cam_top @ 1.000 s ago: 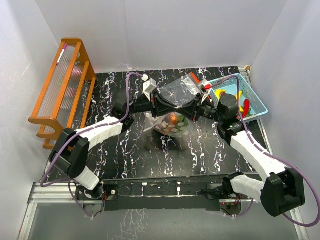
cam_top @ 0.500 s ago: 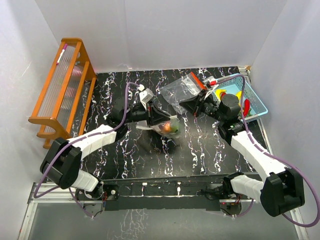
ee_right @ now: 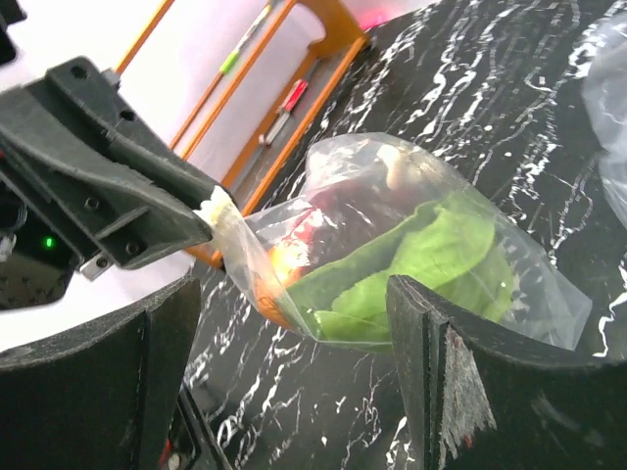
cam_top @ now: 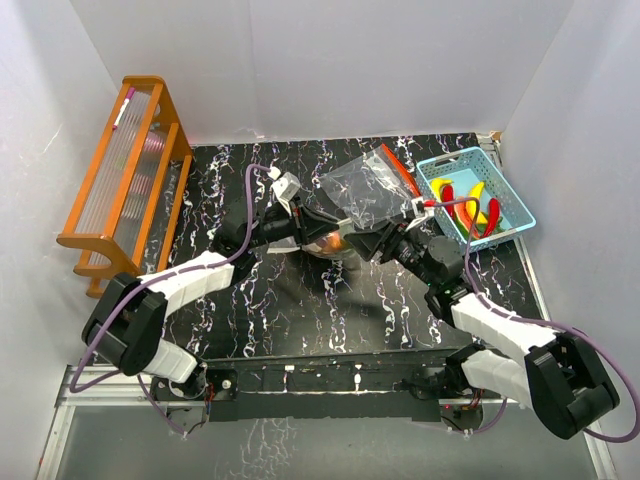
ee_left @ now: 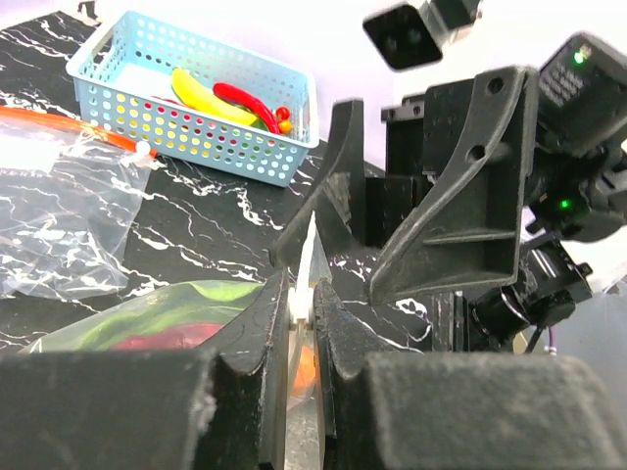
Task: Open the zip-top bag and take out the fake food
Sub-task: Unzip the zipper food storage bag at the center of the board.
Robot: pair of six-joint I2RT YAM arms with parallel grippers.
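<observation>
I see left claw (ee_left: 304, 311) pinching edge strip of bag (ee_right: 509, 294), mid-table. Right claw (ee_right: 294, 292) spread, bag showing between its fingers. Green leaves (ee_right: 431, 245) and orange piece (ee_right: 282, 264) sit inside bag. Banana (ee_left: 201, 91) and chilli (ee_left: 245, 98) lie in blue basket (cam_top: 512, 196), far right.

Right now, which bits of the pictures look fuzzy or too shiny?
Left wrist view: the left gripper is fuzzy up close, the light-blue basket behind sharper. Right wrist view: the filled zip-top bag shows white shine, and the wall behind the orange rack is washed out. Top view: the empty clear bag glints on the black table.
</observation>
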